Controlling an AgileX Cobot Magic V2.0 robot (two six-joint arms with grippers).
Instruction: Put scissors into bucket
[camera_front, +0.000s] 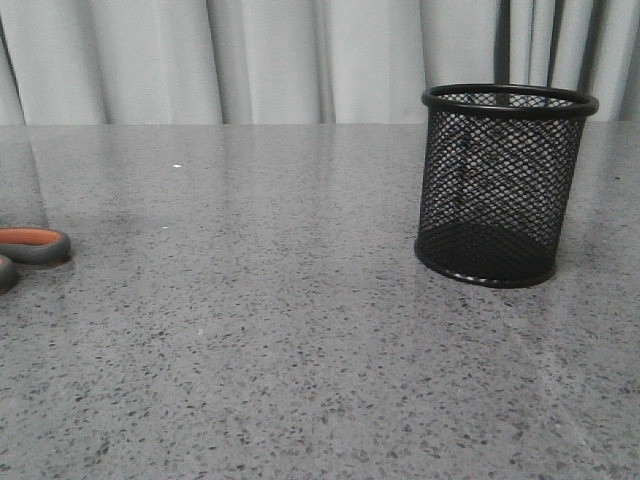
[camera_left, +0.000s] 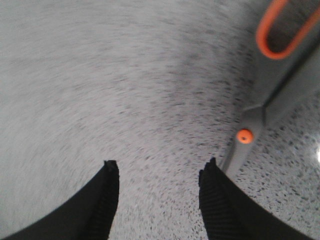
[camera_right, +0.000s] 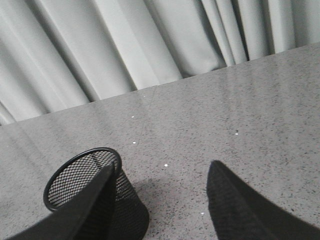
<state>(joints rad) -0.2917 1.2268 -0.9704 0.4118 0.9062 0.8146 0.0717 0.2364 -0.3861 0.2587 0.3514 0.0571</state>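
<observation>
While the scissors (camera_front: 30, 246) lie flat on the speckled table (camera_front: 300, 330) at its far left edge (only the orange-lined handles show in the front view), nothing of the task is done yet. Beside their pivot hovers the left gripper (camera_left: 157, 187), jaws spread wide and empty. Well apart to the right stands the bucket (camera_front: 502, 185), upright and apparently empty. Above it, the right gripper (camera_right: 160, 200) is spread wide too. Grasping, carrying and dropping all remain.

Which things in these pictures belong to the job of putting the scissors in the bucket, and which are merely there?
Belong to the job:
scissors, flat on the table
bucket, upright, empty
left gripper, jaws apart
right gripper, jaws apart

Merely there:
table
curtain
</observation>
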